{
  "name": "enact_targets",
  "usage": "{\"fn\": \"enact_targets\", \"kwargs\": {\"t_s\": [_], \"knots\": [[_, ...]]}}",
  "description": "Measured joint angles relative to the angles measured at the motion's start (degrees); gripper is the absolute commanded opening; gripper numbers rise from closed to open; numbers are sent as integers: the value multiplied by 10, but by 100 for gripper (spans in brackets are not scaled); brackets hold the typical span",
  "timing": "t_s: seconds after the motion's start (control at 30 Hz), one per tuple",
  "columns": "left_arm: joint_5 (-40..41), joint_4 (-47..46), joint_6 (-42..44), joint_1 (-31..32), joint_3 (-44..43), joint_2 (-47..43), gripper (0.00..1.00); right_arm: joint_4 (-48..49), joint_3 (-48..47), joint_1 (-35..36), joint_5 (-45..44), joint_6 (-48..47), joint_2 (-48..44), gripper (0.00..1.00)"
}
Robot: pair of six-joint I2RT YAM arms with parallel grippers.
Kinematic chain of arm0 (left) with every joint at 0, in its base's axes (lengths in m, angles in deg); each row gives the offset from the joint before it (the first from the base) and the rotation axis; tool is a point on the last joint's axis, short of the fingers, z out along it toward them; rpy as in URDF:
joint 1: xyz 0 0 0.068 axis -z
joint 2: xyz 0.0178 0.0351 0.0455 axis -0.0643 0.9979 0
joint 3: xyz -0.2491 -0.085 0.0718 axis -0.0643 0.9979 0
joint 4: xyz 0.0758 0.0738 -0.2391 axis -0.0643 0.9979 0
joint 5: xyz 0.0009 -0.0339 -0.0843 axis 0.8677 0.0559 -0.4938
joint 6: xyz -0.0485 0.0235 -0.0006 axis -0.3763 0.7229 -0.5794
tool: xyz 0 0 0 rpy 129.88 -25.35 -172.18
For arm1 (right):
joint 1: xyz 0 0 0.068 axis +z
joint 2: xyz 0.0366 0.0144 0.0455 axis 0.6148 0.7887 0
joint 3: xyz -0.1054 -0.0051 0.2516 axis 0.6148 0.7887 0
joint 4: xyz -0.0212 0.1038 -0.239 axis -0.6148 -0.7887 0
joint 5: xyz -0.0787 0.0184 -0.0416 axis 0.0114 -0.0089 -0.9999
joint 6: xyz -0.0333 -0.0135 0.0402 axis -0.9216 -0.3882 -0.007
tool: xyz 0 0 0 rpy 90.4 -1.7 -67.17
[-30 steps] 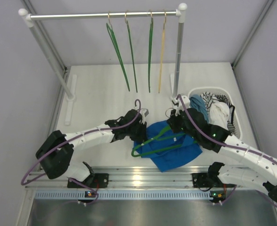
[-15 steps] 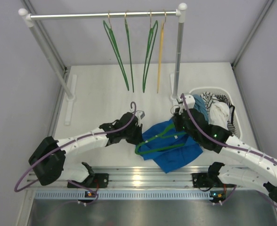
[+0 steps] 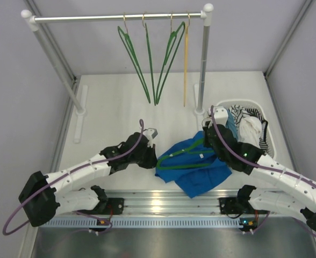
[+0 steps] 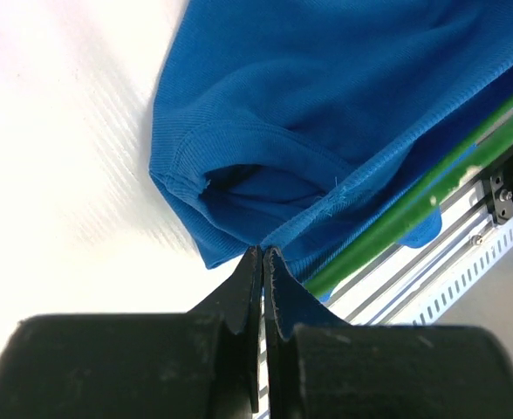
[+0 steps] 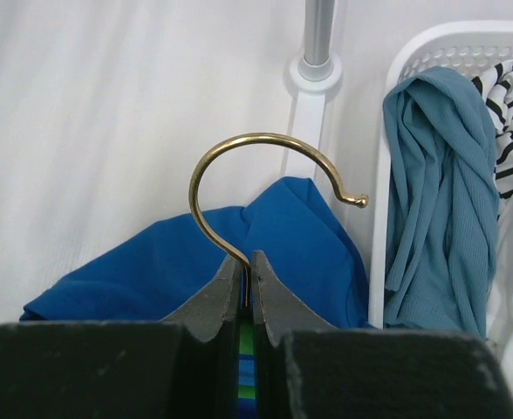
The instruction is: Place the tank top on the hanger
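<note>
- Tank top (image 3: 201, 174) lies bunched on tabletop (image 3: 109, 107), just L of white basket (image 5: 379, 253).
- Green hanger (image 4: 396, 215) lies across it, partly under fabric, w/ brass hook (image 5: 258, 136) toward basket.
- R fingers (image 5: 208, 305) pinch hanger at hook's base, nearest basket.
- L fingers (image 4: 239, 297) pressed together, nipping tank top's ribbed edge on side away from basket.

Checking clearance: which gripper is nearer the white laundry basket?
Right. The right gripper, jaws shut on the hanger's hook, sits just left of the basket's rim. The left gripper is further off, across the tank top, pinching its far edge.
</note>
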Motion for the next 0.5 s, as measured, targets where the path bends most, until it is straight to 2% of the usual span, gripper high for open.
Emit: {"fn": "enact_targets", "kwargs": {"t_s": [0.5], "knots": [[2, 72, 6, 0, -35, -25, 0, 0, -5, 0, -41, 3, 5, 0]]}}
